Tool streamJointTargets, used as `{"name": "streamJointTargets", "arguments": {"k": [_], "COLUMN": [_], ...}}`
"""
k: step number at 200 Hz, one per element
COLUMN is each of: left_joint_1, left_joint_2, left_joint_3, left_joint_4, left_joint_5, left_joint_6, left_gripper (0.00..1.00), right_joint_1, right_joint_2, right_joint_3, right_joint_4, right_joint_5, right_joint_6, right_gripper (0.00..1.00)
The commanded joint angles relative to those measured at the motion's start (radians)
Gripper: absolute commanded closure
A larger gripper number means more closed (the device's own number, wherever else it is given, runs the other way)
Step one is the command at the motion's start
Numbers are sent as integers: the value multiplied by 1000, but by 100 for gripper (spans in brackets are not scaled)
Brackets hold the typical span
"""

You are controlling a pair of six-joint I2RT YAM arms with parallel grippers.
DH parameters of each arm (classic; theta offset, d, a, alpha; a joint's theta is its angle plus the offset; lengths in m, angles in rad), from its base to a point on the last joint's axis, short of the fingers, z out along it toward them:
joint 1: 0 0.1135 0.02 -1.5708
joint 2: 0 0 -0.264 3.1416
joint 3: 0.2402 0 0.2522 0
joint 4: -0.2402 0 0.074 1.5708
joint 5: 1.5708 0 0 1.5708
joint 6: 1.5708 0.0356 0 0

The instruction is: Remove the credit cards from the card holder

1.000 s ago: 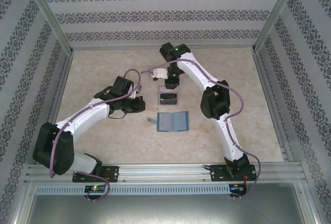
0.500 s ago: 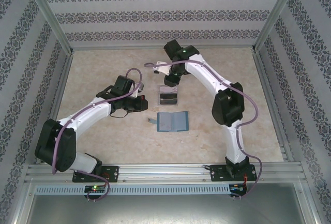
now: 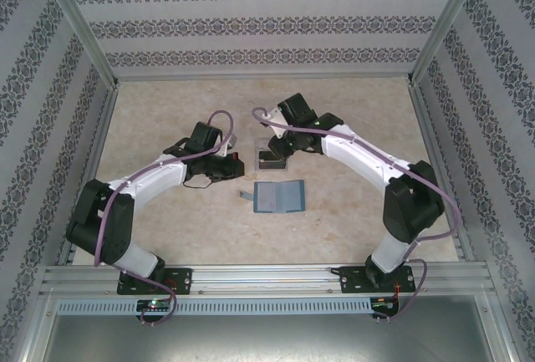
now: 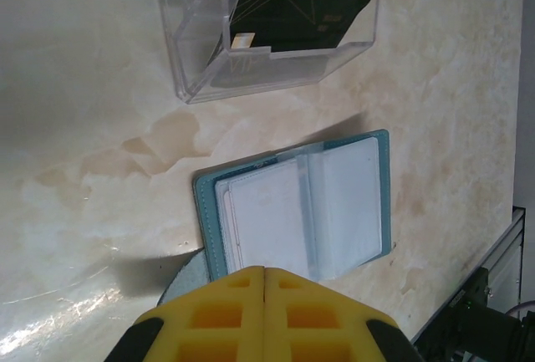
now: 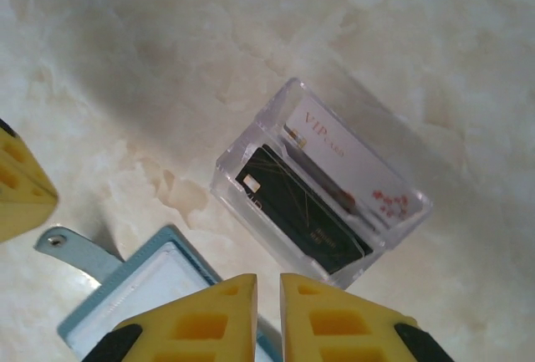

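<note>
Left wrist view: my left gripper [image 4: 264, 272], fingers pressed together and empty, hangs just beside the card holder [image 4: 294, 207]; I cannot tell the right gripper's [image 5: 267, 282] state.

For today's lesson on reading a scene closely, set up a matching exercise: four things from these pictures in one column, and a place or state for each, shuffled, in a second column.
Things:
1. card holder
2. dark card
3. pale card
4. left gripper

Places or states:
A. fingers closed together
B. lying open on the table
C. in the clear box, front
D. in the clear box, marked VIP, behind

Pairs: 1-B, 2-C, 3-D, 4-A
</note>
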Motion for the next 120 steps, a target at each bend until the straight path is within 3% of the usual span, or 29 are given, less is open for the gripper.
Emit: {"name": "streamJointTargets", "arguments": {"k": [1,46,120], "left_joint_1": [-21,-52,-115], "left_joint_2": [31,104,227], "left_joint_3": [38,69,136], "left_joint_4": [36,10,-61], "left_joint_5": [17,15,16], "left_joint_6": [-31,-43,-60], "left_gripper": [100,100,100], "right_joint_1": [5,3,2], "right_joint_2": [-73,-122,-93], "right_joint_3": [-75,-156,-204], "right_joint_4": [113,141,134], "right_joint_5": [0,-57,-171], "right_joint_6": [198,413,573], "right_gripper": [86,93,100]}}
